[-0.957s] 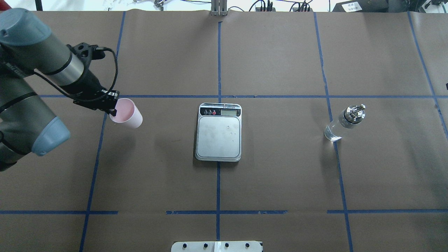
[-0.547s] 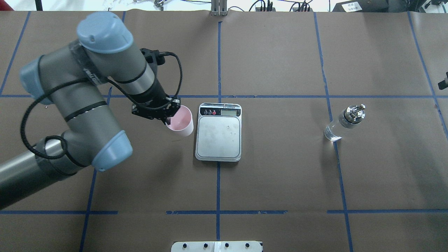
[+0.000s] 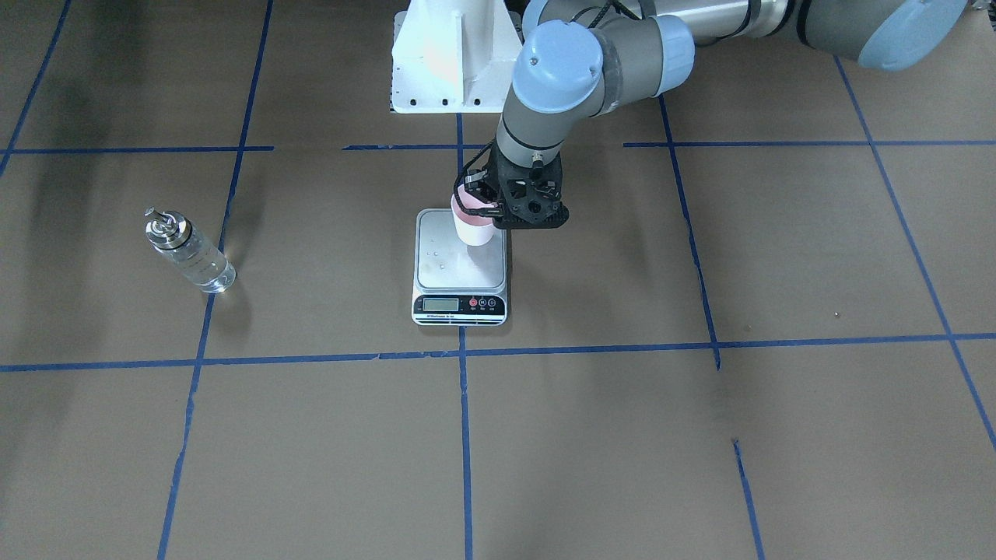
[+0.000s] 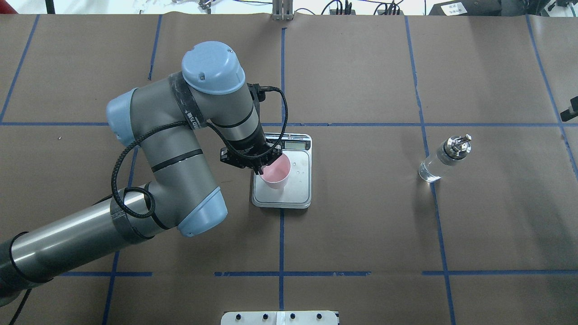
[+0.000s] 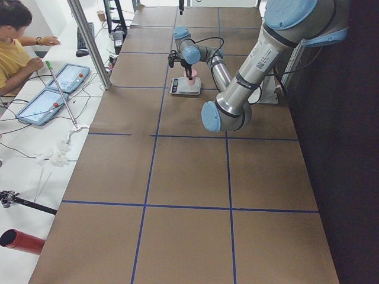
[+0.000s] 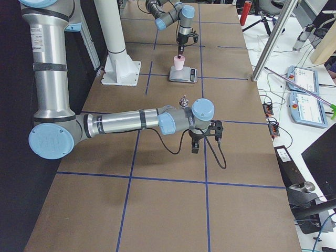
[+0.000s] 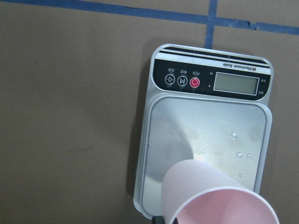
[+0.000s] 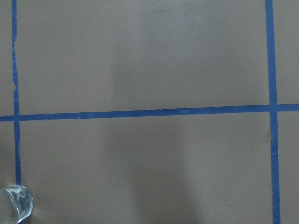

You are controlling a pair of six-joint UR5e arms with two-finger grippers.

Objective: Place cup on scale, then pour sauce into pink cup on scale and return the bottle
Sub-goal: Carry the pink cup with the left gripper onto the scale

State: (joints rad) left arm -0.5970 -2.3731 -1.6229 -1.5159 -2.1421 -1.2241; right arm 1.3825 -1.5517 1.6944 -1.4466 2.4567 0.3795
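- Now pinches the cup [image 4: 276,174] at its rim with the left gripper [image 4: 260,169]: one finger inside the pink mouth, the other outside on the wall, pressed together on the thin edge.
- Holds the cup mouth-up over the left half of the scale [image 4: 295,192], above the silver platform and clear of the black display strip.
- Cannot tell whether the cup's base touches the platform or hangs just above it; in the left wrist view, shows the cup [image 7: 215,198] in front of the platform [image 7: 201,126], with a few droplets on the steel.
- From across the table, shows the left gripper [image 3: 486,208] pointing straight down, with the cup [image 3: 473,227] beside its black body.
- Leaves the bottle [image 4: 445,158] upright on the table, well to the right of the scale, on a blue tape line [image 4: 440,234], with the clear sauce [image 4: 429,172] inside.
- Hangs the right gripper [image 6: 195,147] low over the table near the bottle; cannot tell whether spread or pressed together.
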